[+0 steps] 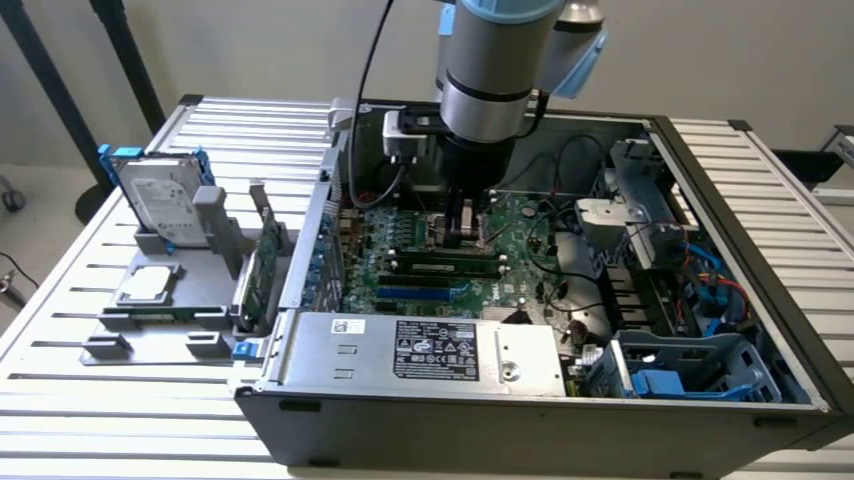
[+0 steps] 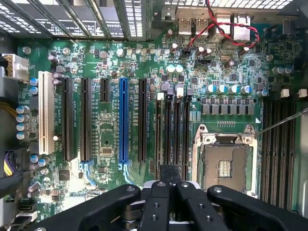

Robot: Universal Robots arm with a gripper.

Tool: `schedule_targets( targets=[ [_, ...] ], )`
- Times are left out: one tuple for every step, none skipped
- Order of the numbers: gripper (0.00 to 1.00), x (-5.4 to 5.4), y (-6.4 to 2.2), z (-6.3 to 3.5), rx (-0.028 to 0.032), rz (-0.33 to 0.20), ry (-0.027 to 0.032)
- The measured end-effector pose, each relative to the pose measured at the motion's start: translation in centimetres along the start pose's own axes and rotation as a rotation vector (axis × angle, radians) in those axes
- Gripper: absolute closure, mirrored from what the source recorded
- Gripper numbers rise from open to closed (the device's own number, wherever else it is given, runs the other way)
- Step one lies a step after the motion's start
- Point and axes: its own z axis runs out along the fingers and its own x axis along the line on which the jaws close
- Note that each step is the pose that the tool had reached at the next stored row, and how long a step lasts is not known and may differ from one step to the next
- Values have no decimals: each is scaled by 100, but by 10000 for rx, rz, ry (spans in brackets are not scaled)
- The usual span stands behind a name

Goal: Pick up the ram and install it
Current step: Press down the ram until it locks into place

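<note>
Above the motherboard (image 2: pixel 144 62), the closed hand (image 2: pixel 169 175) meets the seated ram (image 1: pixel 447 262).

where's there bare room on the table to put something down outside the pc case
Bare slats of the table lie in front of the grey parts holder and beyond the case on the exterior view's right. The holder is crowded: hard drive, processor chip, expansion card. Inside the case, the hand is over the motherboard.

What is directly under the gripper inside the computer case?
Under the shut gripper lies the green motherboard, with black memory slots just beyond the fingertips and an empty processor socket beside them. The board beneath the gripper's body is covered.
</note>
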Motion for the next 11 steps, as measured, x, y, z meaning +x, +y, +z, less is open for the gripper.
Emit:
schedule_targets(
  targets=[
    [89,0,0,0,0,0,0],
    [89,0,0,0,0,0,0],
    [89,0,0,0,0,0,0],
    [89,0,0,0,0,0,0],
    [89,0,0,0,-1,0,0],
    [89,0,0,0,0,0,0],
    [89,0,0,0,0,0,1],
    [89,0,0,0,0,0,0],
    [89,0,0,0,0,0,0],
    [89,0,0,0,0,0,0],
    [89,0,0,0,0,0,0]
  ],
)
